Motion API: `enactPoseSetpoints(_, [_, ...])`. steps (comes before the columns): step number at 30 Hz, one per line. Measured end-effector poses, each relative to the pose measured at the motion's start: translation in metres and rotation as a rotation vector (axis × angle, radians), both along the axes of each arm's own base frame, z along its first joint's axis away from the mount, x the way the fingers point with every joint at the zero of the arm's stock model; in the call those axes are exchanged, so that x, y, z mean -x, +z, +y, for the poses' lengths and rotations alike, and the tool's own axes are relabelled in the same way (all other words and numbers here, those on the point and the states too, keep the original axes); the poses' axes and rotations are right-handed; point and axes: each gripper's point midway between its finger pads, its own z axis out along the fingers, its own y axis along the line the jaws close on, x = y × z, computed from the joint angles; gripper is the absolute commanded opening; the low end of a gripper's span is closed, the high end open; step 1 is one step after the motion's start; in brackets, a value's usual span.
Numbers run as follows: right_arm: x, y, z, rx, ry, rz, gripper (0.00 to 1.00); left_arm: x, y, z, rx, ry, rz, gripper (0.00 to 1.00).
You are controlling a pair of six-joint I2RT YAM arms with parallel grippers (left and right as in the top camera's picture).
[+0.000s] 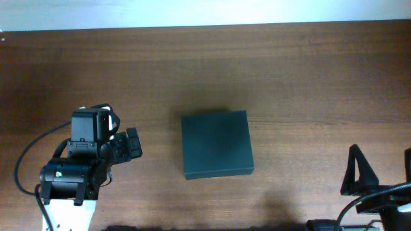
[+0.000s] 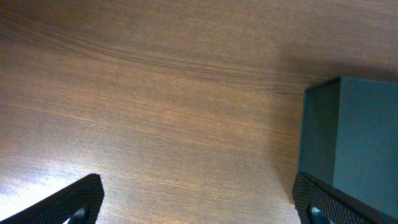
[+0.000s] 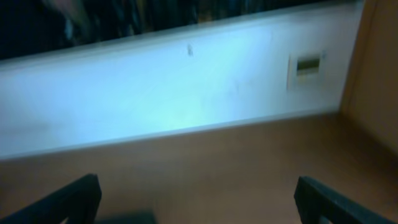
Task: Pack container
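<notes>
The container (image 1: 216,144) is a dark green-black matte box lying shut in the middle of the wooden table. In the left wrist view its near corner and side wall (image 2: 351,137) fill the right edge. My left gripper (image 1: 133,146) sits left of the box and points toward it, apart from it. It is open, with only bare wood between the mesh-faced fingertips (image 2: 78,200). My right gripper (image 1: 379,172) stands open near the table's front right corner, well clear of the box. Nothing lies between its fingers (image 3: 71,200), and that view is blurred.
The wooden table (image 1: 289,77) runs back to a pale wall along its far edge. In the right wrist view the white wall (image 3: 161,93) carries a small wall plate (image 3: 307,65). Black cables loop by the left arm base (image 1: 26,160).
</notes>
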Motion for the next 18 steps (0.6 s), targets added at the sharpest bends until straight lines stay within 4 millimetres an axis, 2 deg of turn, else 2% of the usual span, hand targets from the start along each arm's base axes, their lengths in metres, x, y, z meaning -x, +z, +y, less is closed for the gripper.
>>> enactPoseSetpoints(5, [-0.010,-0.005,0.003,0.004,0.022,-0.170,0.99,0.000,0.000,0.000,0.000,0.000,0.001,0.99])
enactPoseSetpoints(10, [-0.011,0.011,0.009,0.005,0.057,-0.423,0.99,0.000,-0.001,0.000,0.000,0.000,0.003,0.99])
enactPoseSetpoints(12, [-0.011,0.010,0.010,0.003,0.066,-0.470,0.99,0.000,-0.001,0.000,0.000,0.000,0.002,0.99])
enactPoseSetpoints(14, [-0.014,0.008,0.012,0.001,0.077,-0.525,0.99,0.000,-0.001,0.000,0.000,0.000,0.002,0.99])
enactPoseSetpoints(18, [-0.025,-0.009,0.016,-0.004,0.096,-0.570,0.99,0.000,-0.001,0.000,0.000,0.000,0.003,0.99])
